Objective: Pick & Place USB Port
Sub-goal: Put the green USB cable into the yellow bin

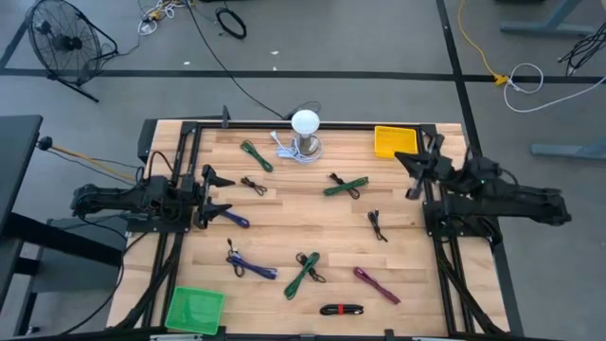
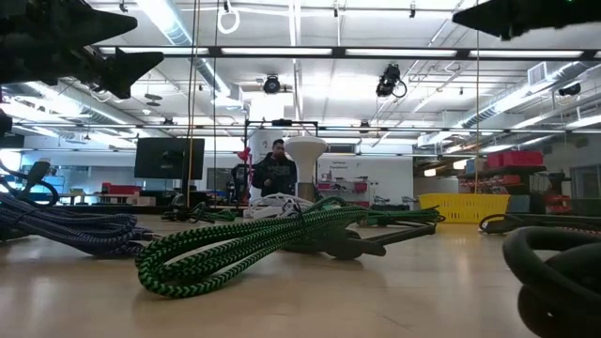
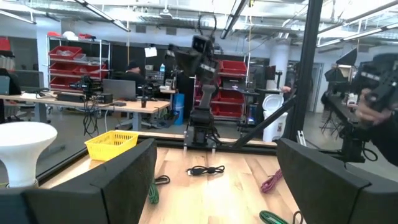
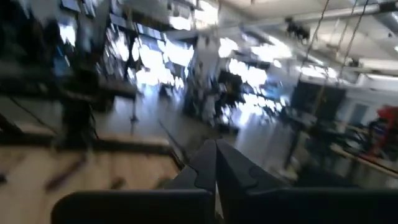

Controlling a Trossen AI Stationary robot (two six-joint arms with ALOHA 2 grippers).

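Two arms at table [image 1: 284, 204] sides: left gripper [image 1: 220, 196] fingers spread, empty; right gripper [image 1: 409, 176] fingers pressed closed, nothing held.

Scattered cable bundles ring the white lamp [image 1: 306, 126] at the table's far edge; bare wood just right of it leaves a gripper passage.

Cables [image 1: 305, 273] lie scattered across the table [image 1: 284, 208], with baskets [image 1: 394, 141] at opposite corners.
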